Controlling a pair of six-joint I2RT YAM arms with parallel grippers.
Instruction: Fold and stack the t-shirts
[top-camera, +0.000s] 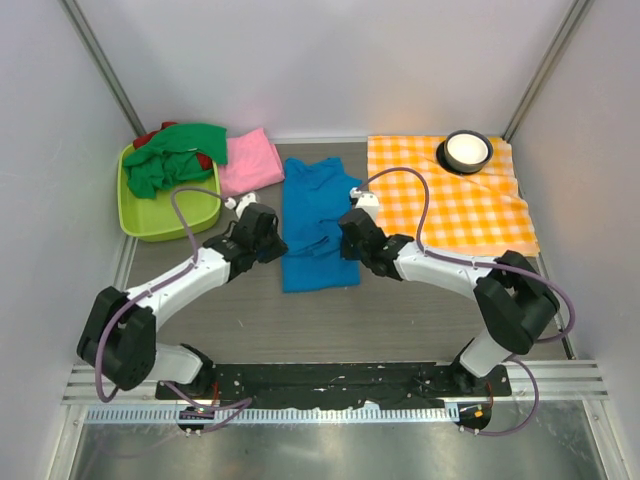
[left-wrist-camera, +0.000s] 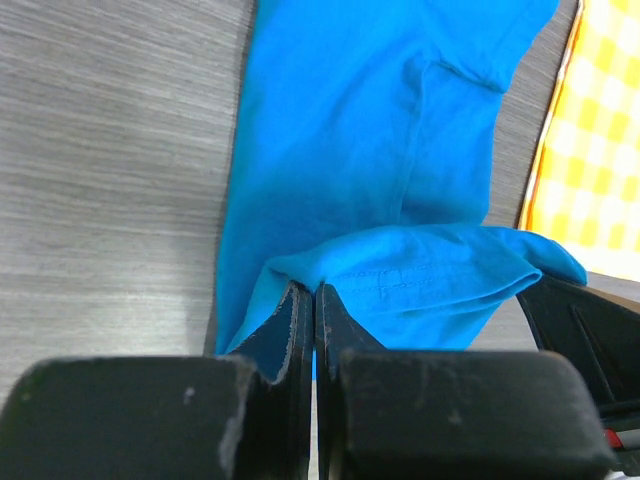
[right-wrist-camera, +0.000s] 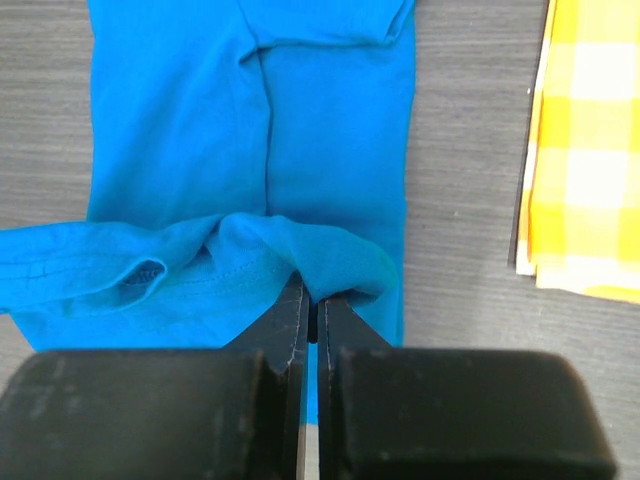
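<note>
Blue t-shirt (top-camera: 315, 200) spread on worktop (top-camera: 400, 310) just left of checked cloth (top-camera: 450, 200). Stitched edge clamped by left pincer (left-wrist-camera: 308, 298) and right pincer (right-wrist-camera: 312, 298), raised for fold-over. Pink t-shirt (top-camera: 250, 162), green t-shirt (top-camera: 175, 155) heaped farther left, awaiting turn.

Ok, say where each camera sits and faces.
Top external: above, behind the robot, looking down on the table; both arms show.
Left wrist: on the left arm, looking along its shut fingers at the blue t-shirt.
Right wrist: on the right arm, its fingers pinching that shirt.
Both wrist views share the shirt and checked cloth.
</note>
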